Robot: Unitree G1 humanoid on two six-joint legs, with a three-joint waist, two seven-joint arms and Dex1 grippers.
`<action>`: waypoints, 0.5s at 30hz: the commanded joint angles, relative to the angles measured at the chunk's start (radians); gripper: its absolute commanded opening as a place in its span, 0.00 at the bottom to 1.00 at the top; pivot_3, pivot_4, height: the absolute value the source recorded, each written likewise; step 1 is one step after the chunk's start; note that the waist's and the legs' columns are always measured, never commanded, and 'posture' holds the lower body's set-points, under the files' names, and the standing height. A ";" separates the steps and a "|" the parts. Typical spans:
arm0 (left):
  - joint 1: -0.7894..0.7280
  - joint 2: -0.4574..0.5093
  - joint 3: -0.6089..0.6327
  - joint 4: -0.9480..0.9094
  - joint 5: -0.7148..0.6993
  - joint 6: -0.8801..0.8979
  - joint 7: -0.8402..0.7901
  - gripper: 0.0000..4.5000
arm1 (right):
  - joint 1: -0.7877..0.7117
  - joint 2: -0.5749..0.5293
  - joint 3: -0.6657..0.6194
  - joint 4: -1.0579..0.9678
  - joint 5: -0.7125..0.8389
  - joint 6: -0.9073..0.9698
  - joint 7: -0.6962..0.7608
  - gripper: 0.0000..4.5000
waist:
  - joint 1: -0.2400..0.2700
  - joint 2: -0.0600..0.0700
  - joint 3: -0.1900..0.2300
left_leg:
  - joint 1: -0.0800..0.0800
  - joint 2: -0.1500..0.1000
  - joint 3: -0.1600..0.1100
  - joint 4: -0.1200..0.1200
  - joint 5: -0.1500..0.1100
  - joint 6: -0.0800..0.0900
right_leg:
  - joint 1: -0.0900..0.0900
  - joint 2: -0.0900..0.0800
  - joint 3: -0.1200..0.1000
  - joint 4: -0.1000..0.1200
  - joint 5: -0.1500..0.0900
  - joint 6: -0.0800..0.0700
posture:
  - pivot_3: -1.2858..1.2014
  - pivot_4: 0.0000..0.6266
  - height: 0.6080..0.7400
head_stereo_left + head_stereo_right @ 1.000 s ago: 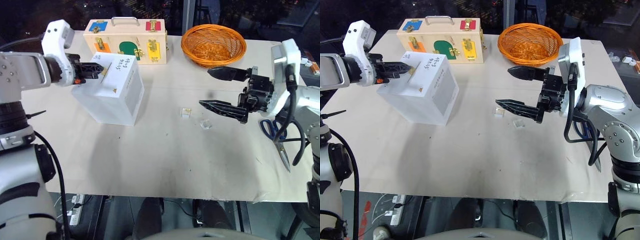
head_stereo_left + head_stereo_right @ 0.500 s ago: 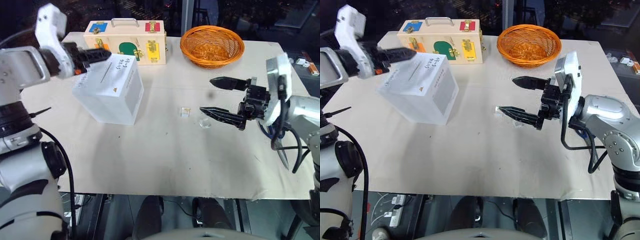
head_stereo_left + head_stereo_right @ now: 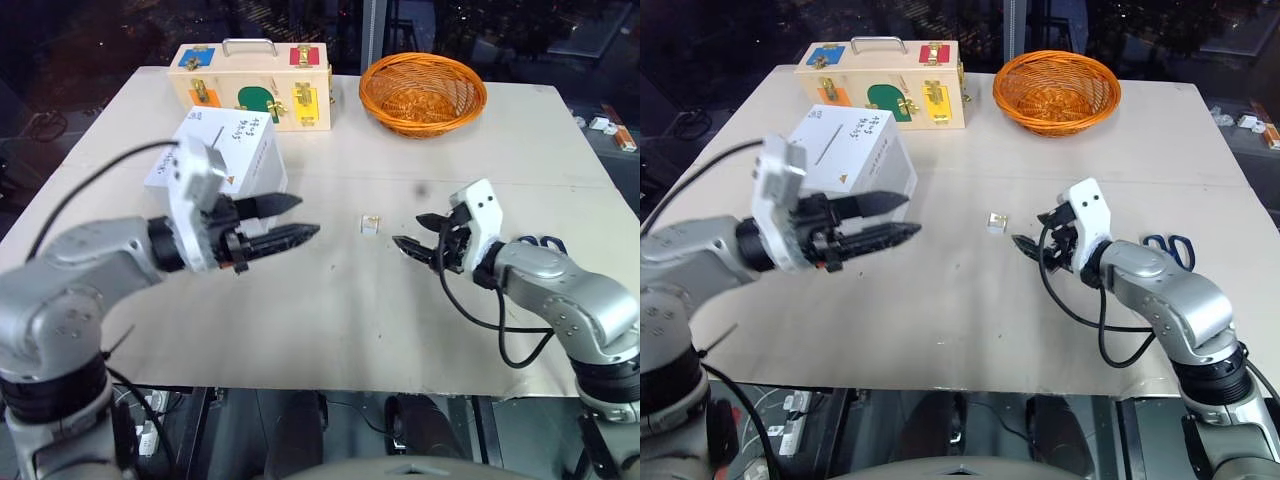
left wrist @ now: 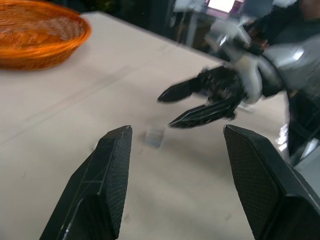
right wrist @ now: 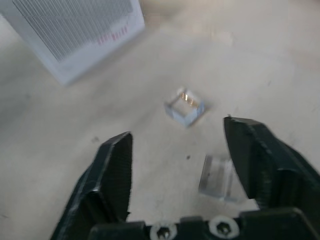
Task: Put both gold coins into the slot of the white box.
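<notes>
Fingers of both grippers are seen spread apart, and nothing is held in either one. The left gripper (image 3: 290, 222) is kept above the table (image 3: 330, 320), just in front of the white box (image 3: 222, 155), with its tips aimed right toward the coins. The right gripper (image 3: 418, 236) is being lowered toward the table, probably so a coin can be pinched between its fingers.

The white box is placed at the far left, in front of a wooden latch case (image 3: 252, 82). Its slot (image 3: 207, 136) is cut in the written top face, so a coin can be dropped in from above. An orange wicker basket (image 3: 423, 92) is left at the far side. Blue scissors (image 3: 1167, 243) are seen at the right.

One gold coin (image 3: 370, 224) is lying in the middle of the table, between the two grippers. The second gold coin (image 5: 218, 176) is lying right beside one finger (image 5: 264, 165) of the right gripper, but the other is likely the one to be picked up next. No coin can be seen going into the box.
</notes>
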 commanded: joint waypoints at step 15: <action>0.187 0.027 0.040 -0.062 0.046 -0.204 0.041 0.65 | -0.268 0.123 0.155 0.445 -0.320 -0.274 0.214 0.53 | 0.001 0.000 0.000 | -0.001 0.000 -0.001 -0.001 0.000 0.000 | 0.000 0.000 -0.001 -0.002 0.000 0.000 | 0.52 0.24 0.90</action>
